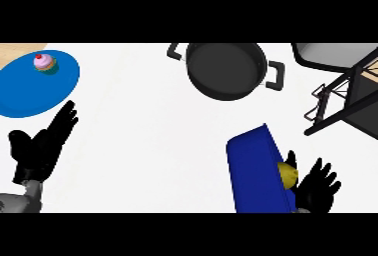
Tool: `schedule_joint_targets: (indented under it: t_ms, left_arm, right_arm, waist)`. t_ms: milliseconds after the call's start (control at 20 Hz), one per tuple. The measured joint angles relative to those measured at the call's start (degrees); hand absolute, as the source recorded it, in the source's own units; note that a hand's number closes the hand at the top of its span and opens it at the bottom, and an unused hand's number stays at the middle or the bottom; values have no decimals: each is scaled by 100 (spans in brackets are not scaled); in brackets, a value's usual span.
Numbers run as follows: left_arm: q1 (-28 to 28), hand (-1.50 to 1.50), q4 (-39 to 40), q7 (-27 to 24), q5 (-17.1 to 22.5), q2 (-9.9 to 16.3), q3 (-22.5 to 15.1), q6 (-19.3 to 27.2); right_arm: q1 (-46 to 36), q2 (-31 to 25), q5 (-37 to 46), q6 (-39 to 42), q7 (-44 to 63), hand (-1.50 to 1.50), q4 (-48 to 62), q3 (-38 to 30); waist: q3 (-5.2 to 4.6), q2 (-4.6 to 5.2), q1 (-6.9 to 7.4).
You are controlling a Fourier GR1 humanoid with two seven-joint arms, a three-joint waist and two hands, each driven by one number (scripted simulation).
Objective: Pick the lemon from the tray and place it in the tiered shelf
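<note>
A yellow lemon (287, 175) shows at the right edge of the blue tray (255, 170), which looks tipped up on its side at the lower right. My right hand (317, 187) is right beside the lemon with its fingers spread and straight, touching or nearly touching it. The black tiered shelf (347, 85) stands at the upper right, well beyond the tray. My left hand (40, 145) rests open at the lower left, fingers pointing up, holding nothing.
A black pot (225, 70) with two handles sits at the top centre. A round blue plate (37, 85) with a pink cupcake (46, 62) lies at the upper left. White counter spreads between the tray and my left hand.
</note>
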Motion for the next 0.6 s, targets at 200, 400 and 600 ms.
schedule_joint_targets:
  t_ms: [200,400,600]
  left_arm:
    - [24,0,24,11,24,-6,25,-1]
    - [59,0,80,8,56,-6,50,-33]
    - [77,0,143,-16,86,-1,84,-74]
  right_arm:
    - [-262,90,323,435,635,-150,91,-85]
    - [-564,125,569,870,1284,150,202,-165]
    - [-829,125,734,1200,1767,150,308,-258]
  waist:
    - [69,-14,-69]
    - [141,-16,-146]
    - [169,-20,-214]
